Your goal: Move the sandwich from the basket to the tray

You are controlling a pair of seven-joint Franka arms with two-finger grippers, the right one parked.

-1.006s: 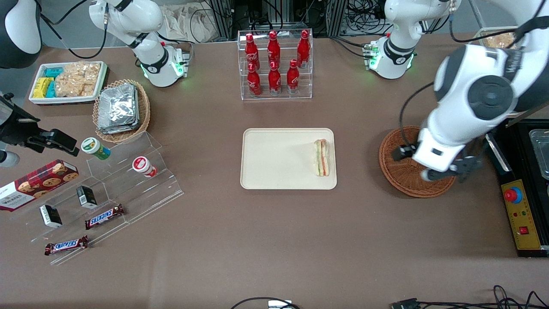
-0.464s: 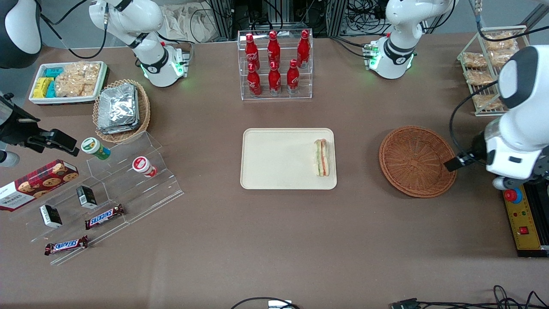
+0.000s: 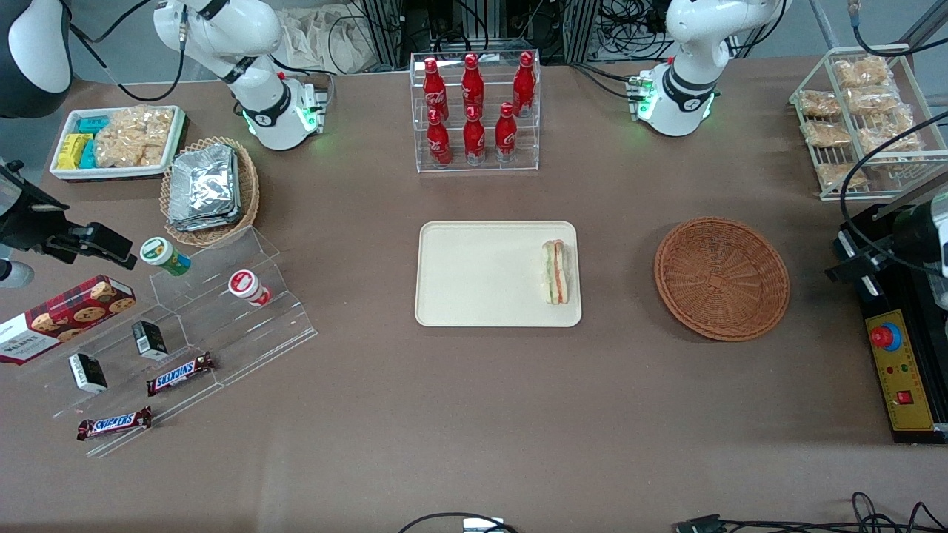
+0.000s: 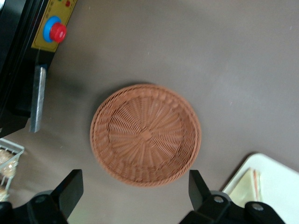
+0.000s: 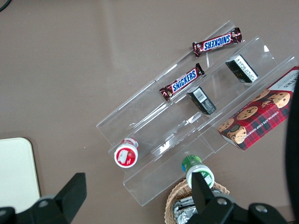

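Observation:
The sandwich (image 3: 556, 272), a white wedge with green and red layers, lies on the cream tray (image 3: 481, 274), at the tray's end nearest the basket. The round reddish-brown basket (image 3: 722, 277) holds nothing. In the wrist view my gripper (image 4: 135, 196) hangs well above the table with the basket (image 4: 145, 134) below it. Its black fingers (image 4: 71, 190) stand wide open with the basket's edge and bare table between them. A corner of the tray (image 4: 280, 186) and the sandwich (image 4: 249, 184) show there too. In the front view only part of the arm (image 3: 918, 233) shows, at the working arm's end of the table.
A black control box with a red button (image 3: 886, 337) and a wire rack of snack bags (image 3: 863, 118) stand at the working arm's end. A clear rack of red bottles (image 3: 474, 111) is farther from the front camera than the tray. A foil-packet basket (image 3: 209, 189) and an acrylic snack stand (image 3: 192, 326) lie toward the parked arm's end.
The arm has swung away from over the basket toward the working arm's end of the table, mostly leaving the front view. The basket now shows whole. The sandwich has stayed on the tray.

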